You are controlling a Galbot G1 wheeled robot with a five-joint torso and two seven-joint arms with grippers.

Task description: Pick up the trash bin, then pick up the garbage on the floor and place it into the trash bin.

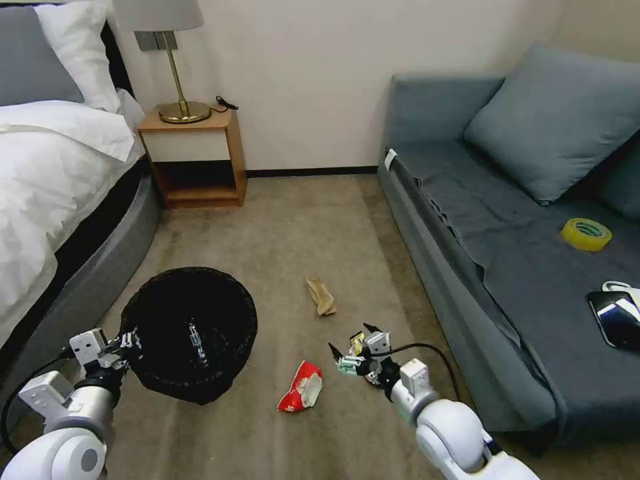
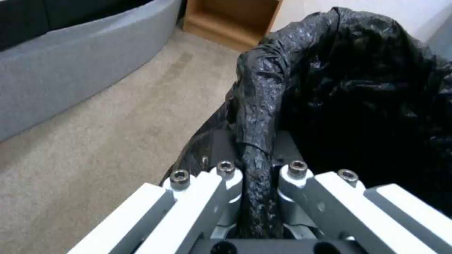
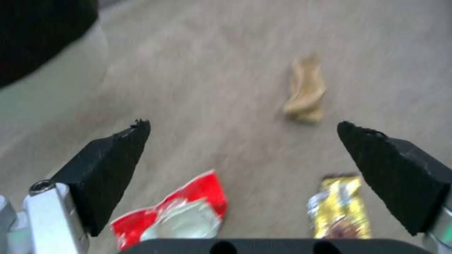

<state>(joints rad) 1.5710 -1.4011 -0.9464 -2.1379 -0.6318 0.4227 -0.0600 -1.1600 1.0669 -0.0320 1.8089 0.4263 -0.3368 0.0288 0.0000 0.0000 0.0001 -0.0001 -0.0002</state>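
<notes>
Clamped jaws on the left gripper (image 1: 127, 341) pinch the bag-covered rim of the trash bin (image 1: 190, 330), the black liner bunched between its fingers (image 2: 225, 183); the bin hangs tilted at the robot's left, its mouth facing up and toward the camera, beside the grey bed base (image 1: 87, 280); a small clear item lies inside the bin, too dim to tell more. On the carpet (image 1: 280, 240) to the right of the bin lies the red-white wrapper (image 1: 301, 388), crumpled and flat; further out, toward the nightstand (image 1: 193, 157), sits the crumpled tan paper (image 1: 321, 296). Right of the red-white wrapper the right gripper (image 1: 348, 341) hovers low over the floor with its jaws spread wide and nothing between them; the yellow-red snack wrapper (image 3: 340, 206) lies just under it, near one black fingertip (image 3: 393, 169). At far right, a yellow tape roll (image 1: 586, 234) and a black phone (image 1: 617, 319) rest on the grey sofa (image 1: 467, 200).
</notes>
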